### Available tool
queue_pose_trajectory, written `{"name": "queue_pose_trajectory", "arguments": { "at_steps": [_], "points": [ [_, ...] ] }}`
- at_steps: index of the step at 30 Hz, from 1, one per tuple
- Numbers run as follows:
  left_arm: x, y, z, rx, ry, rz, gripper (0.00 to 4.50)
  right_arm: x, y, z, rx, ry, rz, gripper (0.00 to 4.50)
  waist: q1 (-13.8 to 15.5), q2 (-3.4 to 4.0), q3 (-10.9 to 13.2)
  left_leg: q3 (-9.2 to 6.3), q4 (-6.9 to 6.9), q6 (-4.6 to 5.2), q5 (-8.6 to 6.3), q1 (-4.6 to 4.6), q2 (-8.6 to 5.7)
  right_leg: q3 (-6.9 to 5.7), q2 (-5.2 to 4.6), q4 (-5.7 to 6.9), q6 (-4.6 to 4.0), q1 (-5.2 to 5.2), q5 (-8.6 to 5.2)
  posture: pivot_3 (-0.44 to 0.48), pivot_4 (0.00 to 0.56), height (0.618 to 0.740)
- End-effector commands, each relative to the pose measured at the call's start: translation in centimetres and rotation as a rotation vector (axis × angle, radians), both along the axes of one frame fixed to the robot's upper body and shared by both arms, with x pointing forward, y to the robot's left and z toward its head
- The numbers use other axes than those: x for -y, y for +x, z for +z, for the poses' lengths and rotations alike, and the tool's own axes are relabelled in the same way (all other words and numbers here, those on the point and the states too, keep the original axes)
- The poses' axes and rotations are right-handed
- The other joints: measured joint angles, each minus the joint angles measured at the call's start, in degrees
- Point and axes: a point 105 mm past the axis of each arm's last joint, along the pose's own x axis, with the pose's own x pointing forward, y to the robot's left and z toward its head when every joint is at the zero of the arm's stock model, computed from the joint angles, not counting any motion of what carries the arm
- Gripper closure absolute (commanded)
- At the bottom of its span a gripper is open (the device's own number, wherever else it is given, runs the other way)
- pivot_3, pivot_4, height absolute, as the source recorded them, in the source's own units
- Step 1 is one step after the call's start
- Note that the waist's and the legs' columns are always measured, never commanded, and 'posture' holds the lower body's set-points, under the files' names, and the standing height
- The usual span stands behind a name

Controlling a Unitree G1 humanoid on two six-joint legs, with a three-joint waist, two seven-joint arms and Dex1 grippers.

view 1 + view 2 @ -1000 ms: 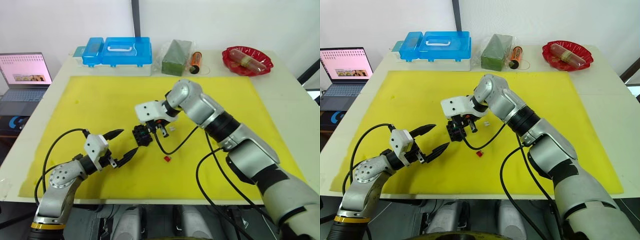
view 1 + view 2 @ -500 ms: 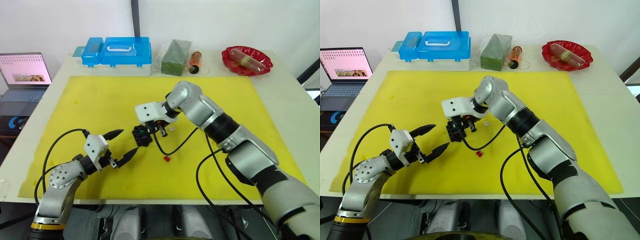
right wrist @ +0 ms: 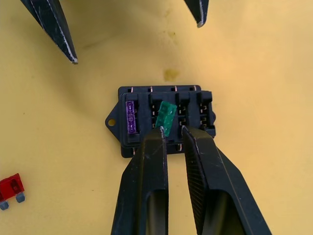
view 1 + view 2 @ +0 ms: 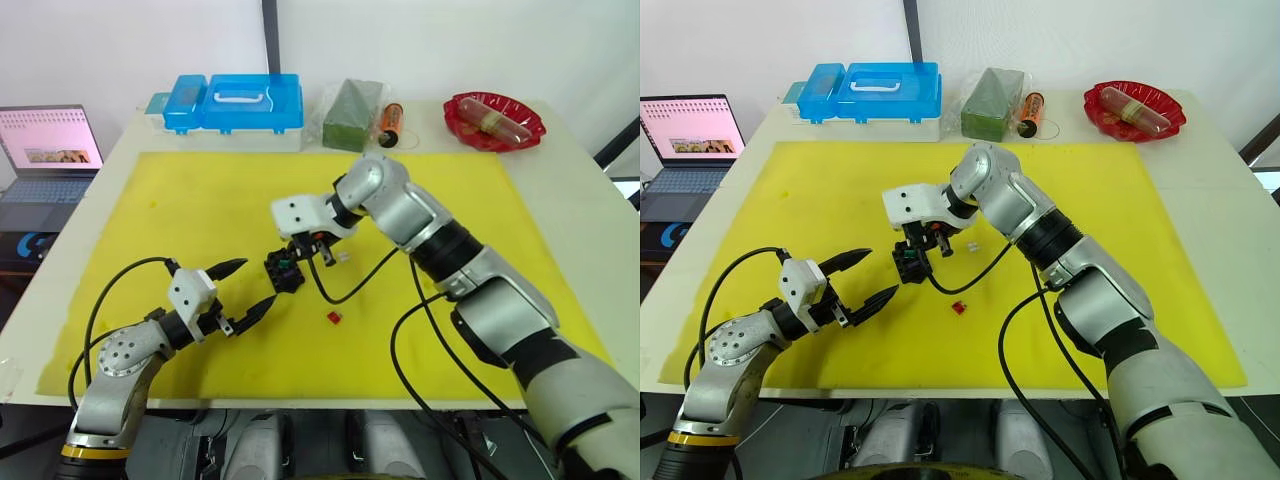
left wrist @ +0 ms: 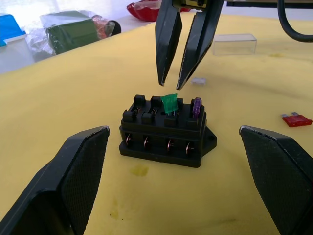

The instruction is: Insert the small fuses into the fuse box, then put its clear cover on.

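Beyond the yellow mat (image 4: pixel 200 200): blue case (image 4: pixel 236 102), green block (image 4: pixel 351 116), red dish (image 4: pixel 494 120), laptop (image 4: pixel 50 150).

The right gripper (image 3: pixel 171 134) covers the near edge of the fuse box (image 3: pixel 164 120) (slots there unseen); the red fuse (image 3: pixel 10 188) beside it is cut off.

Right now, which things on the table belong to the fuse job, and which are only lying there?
For the job: fuse box, green fuse, purple fuse, red fuse, clear cover.
Lying about: blue case, red dish, laptop.
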Motion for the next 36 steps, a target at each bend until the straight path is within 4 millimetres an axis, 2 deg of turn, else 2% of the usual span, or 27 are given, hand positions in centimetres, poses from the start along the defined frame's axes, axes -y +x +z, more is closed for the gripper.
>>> {"name": "queue_pose_trajectory", "arguments": {
  "at_steps": [1,3,6,7,36],
  "points": [
    [-0.2,0.1,1.0,0.044,0.009,0.0,0.0,-0.6,-0.2,2.5,0.036,0.064,0.023,3.86,0.02,0.0,0.0,0.0,0.0,0.0,0.0,0.0,0.0,0.0,0.0,0.0,0.0,0.0,0.0,0.0,0.15,0.74],
    [-0.2,0.2,1.0,0.046,0.008,0.002,0.0,-0.9,-0.2,2.7,0.031,0.085,0.021,3.86,0.01,0.0,0.0,0.0,0.0,0.0,0.0,0.0,0.0,0.0,0.0,0.0,0.0,0.0,0.0,0.0,0.15,0.74],
    [-0.2,0.3,1.0,0.047,0.007,0.002,0.0,-1.3,-0.2,2.6,0.028,0.102,0.023,4.46,-0.01,0.0,0.0,0.0,0.0,0.0,0.0,0.0,0.0,0.0,0.0,0.0,0.0,0.0,0.0,0.0,0.15,0.74],
    [-0.2,0.3,1.0,0.048,0.007,0.001,0.0,-1.4,-0.2,2.5,0.027,0.102,0.024,4.49,-0.02,0.0,0.0,0.0,-0.01,0.0,0.0,0.0,0.0,0.0,0.0,0.0,0.0,0.0,0.0,0.0,0.15,0.74],
    [-0.4,-0.1,1.0,0.046,0.014,0.011,0.0,-1.3,-0.5,0.0,0.007,0.067,0.036,4.49,-0.19,0.0,0.0,0.0,-0.02,-0.01,0.0,0.0,0.0,0.0,0.0,0.0,0.0,0.0,0.0,0.0,0.15,0.74]
  ]
}}
